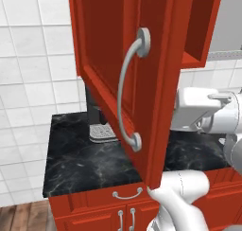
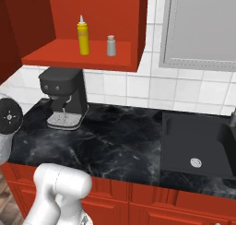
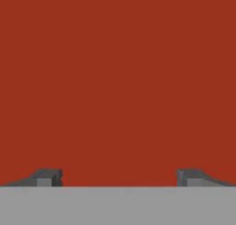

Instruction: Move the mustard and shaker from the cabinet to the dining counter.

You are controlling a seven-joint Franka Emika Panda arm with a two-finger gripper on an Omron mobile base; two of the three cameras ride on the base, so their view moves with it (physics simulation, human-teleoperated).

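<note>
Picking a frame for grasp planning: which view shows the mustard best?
Right base view: the mustard stands upright on the cabinet floor, left of the shaker, unobstructed. In the left base view the open door blocks it. The hand view faces plain red between the open gripper.

Coffee machine (image 1: 97,123) half hidden (cabinet door (image 1: 127,78))

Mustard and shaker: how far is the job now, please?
Done: the cabinet door is swung open. In hand: nothing; the gripper is open and empty, facing a plain red surface. Left: the mustard and the shaker stand upright, side by side and apart, on the cabinet shelf. Both must go to the dining counter, which I cannot identify here.
</note>
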